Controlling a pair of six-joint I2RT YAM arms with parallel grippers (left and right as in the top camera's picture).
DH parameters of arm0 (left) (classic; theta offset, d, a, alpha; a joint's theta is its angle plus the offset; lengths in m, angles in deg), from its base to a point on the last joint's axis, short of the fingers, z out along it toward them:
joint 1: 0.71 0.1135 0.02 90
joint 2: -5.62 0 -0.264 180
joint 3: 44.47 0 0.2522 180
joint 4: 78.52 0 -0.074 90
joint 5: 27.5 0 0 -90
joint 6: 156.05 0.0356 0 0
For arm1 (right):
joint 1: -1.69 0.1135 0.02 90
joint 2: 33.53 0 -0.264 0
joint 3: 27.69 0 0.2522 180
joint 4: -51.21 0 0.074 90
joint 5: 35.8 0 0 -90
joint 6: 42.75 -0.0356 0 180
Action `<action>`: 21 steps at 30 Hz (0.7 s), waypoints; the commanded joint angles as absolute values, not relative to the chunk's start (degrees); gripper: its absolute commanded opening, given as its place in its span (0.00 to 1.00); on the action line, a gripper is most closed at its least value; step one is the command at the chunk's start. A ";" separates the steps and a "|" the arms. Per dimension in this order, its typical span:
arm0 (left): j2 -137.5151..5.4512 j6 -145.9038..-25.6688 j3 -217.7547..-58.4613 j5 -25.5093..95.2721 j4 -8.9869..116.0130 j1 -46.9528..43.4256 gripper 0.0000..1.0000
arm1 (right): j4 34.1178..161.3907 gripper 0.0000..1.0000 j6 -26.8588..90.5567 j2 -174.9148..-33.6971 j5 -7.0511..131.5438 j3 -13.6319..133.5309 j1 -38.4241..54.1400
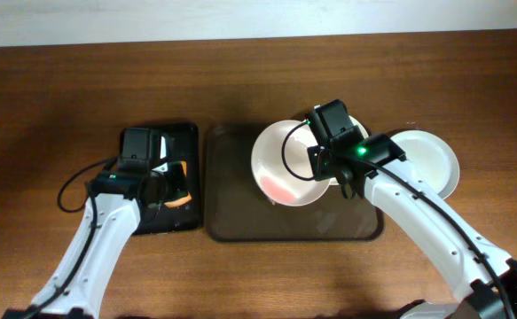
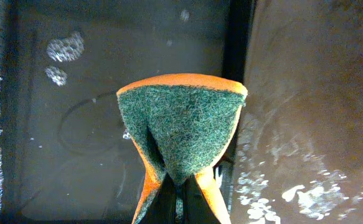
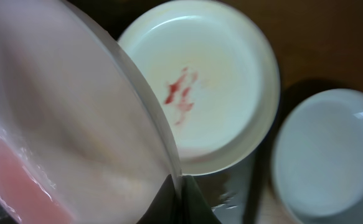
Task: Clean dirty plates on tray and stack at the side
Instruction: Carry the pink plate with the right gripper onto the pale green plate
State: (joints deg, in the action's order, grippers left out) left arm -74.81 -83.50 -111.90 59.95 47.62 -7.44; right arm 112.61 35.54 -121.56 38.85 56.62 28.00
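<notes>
My right gripper (image 3: pixel 179 188) is shut on the rim of a white plate (image 1: pixel 285 164) and holds it tilted over the brown tray (image 1: pixel 240 221). Pinkish water pools at the plate's low edge (image 3: pixel 7 174). A second white plate (image 3: pixel 193 87) with a red smear lies on the tray beneath. A clean white plate (image 1: pixel 431 164) sits on the table right of the tray; it also shows in the right wrist view (image 3: pixel 330 155). My left gripper (image 2: pixel 180 199) is shut on an orange sponge (image 2: pixel 181 130), green scouring face folded upward, over the black tray (image 1: pixel 183 133).
The black tray (image 2: pixel 75 124) holds a film of water with patches of suds. The brown tray's wet surface (image 2: pixel 312 124) lies just right of it. Bare wooden table (image 1: pixel 63 89) surrounds both trays.
</notes>
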 commanded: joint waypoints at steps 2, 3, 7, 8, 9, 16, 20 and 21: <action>-81.71 -77.88 -111.84 61.53 47.75 -7.30 0.00 | 112.52 0.04 41.09 -120.03 22.28 56.62 33.18; -83.18 -77.91 -111.84 62.01 47.86 -7.30 0.00 | 112.54 0.04 41.12 -120.03 19.51 56.62 34.97; -86.44 -77.91 -111.84 62.97 49.11 -7.30 0.00 | 112.26 0.04 41.05 -120.03 3.75 56.59 45.48; -86.44 -77.91 -111.84 62.97 49.52 -7.30 0.00 | 111.80 0.04 41.05 -120.03 1.01 56.59 47.01; -86.44 -77.91 -111.84 62.97 49.76 -7.30 0.00 | 111.12 0.04 41.05 -120.03 -0.95 56.59 48.33; -86.44 -76.18 -111.84 62.99 50.16 -7.30 0.00 | 109.17 0.04 33.51 -120.03 -0.41 56.59 47.76; -86.44 -71.09 -111.84 64.91 53.46 -7.30 0.00 | 109.13 0.04 24.11 -120.03 27.77 56.59 32.74; -86.44 -71.09 -111.84 65.55 54.29 -7.30 0.00 | 109.13 0.04 24.00 -120.03 35.94 56.59 26.25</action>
State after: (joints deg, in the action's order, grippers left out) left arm -86.11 -73.03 -111.90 63.27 52.87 -7.44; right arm 109.33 27.72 -121.17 20.07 56.55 34.62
